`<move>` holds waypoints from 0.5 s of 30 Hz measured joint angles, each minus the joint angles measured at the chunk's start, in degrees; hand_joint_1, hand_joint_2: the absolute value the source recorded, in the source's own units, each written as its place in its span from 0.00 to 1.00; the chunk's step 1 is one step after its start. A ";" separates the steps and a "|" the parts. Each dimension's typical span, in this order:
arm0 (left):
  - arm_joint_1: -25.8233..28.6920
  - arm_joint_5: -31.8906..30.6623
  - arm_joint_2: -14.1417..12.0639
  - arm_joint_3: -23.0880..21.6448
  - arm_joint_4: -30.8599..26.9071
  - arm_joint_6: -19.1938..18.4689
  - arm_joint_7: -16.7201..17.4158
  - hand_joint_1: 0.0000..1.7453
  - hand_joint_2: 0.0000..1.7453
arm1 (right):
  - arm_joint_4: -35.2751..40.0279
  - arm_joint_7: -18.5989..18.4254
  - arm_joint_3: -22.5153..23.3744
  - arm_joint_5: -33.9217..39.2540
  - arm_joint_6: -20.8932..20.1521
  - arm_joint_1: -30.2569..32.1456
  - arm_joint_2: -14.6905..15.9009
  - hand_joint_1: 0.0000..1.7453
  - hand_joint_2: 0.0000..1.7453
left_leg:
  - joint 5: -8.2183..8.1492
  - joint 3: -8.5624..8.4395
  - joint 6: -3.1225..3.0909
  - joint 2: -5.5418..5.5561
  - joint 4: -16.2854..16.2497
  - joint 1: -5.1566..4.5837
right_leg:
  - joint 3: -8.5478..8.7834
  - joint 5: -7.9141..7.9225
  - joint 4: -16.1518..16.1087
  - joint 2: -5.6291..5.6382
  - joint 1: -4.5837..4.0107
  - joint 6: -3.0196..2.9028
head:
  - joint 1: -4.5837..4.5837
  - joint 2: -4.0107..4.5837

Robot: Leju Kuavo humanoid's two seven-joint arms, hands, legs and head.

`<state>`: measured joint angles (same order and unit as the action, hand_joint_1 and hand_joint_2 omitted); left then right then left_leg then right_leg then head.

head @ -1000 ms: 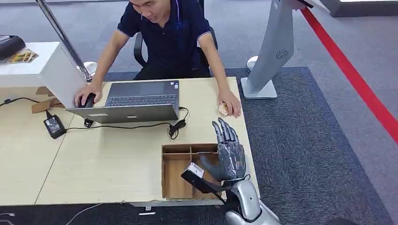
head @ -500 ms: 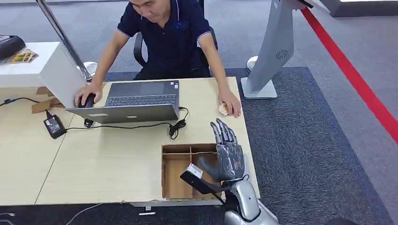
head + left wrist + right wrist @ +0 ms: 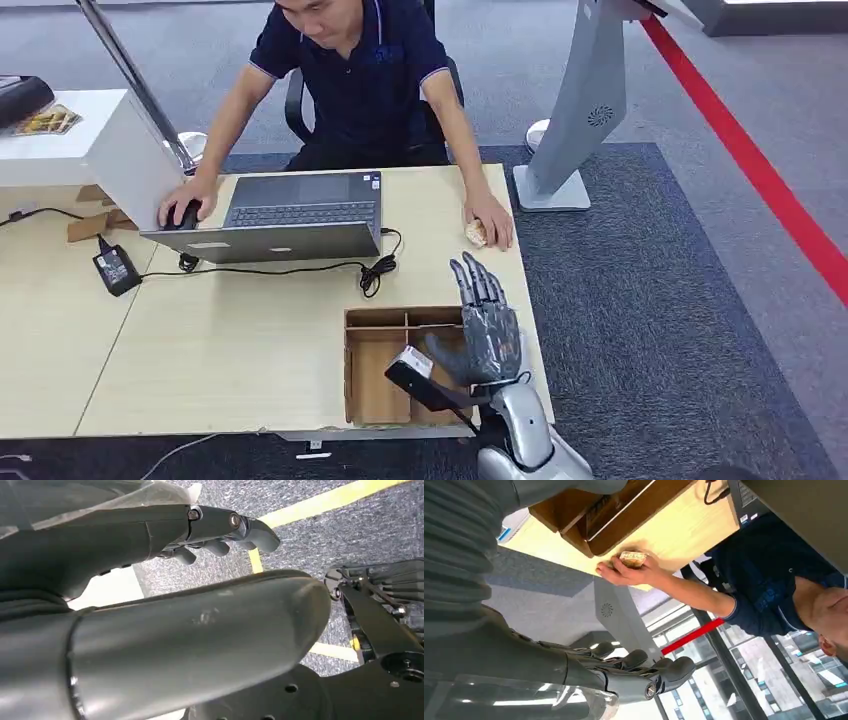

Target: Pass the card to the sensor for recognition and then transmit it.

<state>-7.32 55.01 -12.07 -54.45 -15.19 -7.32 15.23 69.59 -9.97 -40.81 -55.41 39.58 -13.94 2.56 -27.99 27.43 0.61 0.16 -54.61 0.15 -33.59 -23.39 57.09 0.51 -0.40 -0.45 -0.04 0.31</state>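
Under a person's hand (image 3: 490, 225) at the desk's (image 3: 250, 340) edge lies a small tan card (image 3: 476, 234); right hand (image 3: 487, 330) spread, empty.

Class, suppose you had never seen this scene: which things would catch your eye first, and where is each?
The robot's right hand stands out first, raised with fingers spread above the wooden tray at the desk's near edge. Across the desk a person sits at an open laptop, one hand on a mouse, the other on a small object near the desk's right edge. A red stripe crosses the carpet at far right.
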 joint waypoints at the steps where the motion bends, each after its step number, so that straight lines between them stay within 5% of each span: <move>1: 0.00 0.00 0.00 0.00 0.00 0.00 0.00 0.00 0.00 | -0.11 0.00 0.00 0.00 0.00 -0.01 -0.02 0.00 1.00 | 0.00 0.00 0.00 0.00 0.00 0.00 | 0.00 0.00 0.00 0.00 0.00 0.00 | 0.00 0.00; 15: 0.00 0.02 -0.02 0.00 0.00 0.00 0.00 0.00 0.00 | -0.29 -0.15 0.00 0.02 0.00 0.01 -0.09 0.00 1.00 | 0.00 0.00 0.00 0.00 0.00 0.00 | 0.00 0.00 0.00 0.00 0.00 0.00 | 0.00 0.00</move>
<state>-7.32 55.04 -12.09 -54.45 -15.19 -7.32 15.23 69.31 -10.12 -40.81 -55.39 39.58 -13.93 2.47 -27.98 27.42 0.61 0.16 -54.61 0.15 -33.59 -23.39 57.09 0.51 -0.40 -0.45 -0.04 0.31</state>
